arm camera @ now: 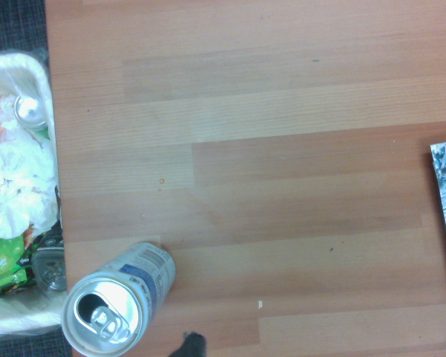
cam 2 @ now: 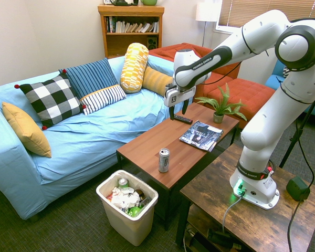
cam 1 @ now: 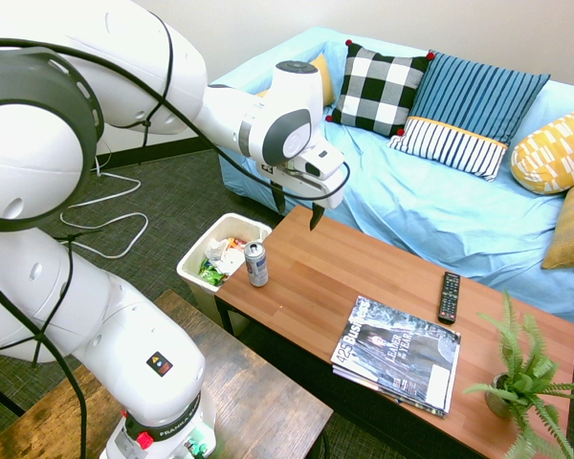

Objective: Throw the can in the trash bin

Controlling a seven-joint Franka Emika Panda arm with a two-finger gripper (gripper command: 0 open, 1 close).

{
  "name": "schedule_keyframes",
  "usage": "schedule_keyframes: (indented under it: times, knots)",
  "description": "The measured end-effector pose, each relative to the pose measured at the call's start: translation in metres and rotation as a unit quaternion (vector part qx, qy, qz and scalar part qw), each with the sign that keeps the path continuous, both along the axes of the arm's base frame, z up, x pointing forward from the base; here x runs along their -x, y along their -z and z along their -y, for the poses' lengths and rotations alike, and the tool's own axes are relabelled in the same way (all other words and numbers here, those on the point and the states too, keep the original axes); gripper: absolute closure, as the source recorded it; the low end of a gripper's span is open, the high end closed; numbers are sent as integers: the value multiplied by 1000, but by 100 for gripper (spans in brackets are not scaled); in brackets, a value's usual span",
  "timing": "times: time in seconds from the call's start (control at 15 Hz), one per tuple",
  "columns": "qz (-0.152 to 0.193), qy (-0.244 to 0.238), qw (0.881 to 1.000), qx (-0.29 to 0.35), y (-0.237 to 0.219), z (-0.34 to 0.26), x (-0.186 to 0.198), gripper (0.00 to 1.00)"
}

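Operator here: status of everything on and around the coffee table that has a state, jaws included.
Can: upright on the table near its bin-side end, tab opened, not held
Trash bin: upright on the floor, lidless, holding wrappers and cans
Gripper: jaws open, raised above the table
Magazines: stacked, closed, cover up
Remote: lying flat, buttons up
Plant: upright in its pot

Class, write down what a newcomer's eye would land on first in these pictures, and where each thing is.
Probably the big white robot arm, reaching over the wooden coffee table with its gripper open. Next, perhaps, the light-blue sofa with its patterned pillows, along the table's far side. Then the silver can, upright near the table's end beside the filled bin.
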State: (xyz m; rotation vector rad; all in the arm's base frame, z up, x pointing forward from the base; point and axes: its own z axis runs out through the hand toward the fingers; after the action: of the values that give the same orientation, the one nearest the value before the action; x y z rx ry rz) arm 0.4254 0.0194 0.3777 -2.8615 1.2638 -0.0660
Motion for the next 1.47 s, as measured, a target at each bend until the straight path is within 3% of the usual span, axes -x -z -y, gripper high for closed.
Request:
schedule_keyframes:
  times: [0.33,0.6,1.0,1.47]
  knots:
    - [16,-10,1000,-4,9,-12,-9,0]
    - [25,-34,999,-12,30,-55,-8,0]
    - [16,-45,999,-7,81,-110,8,0]
    - [-4,-21,1000,-11,131,-126,-2,0]
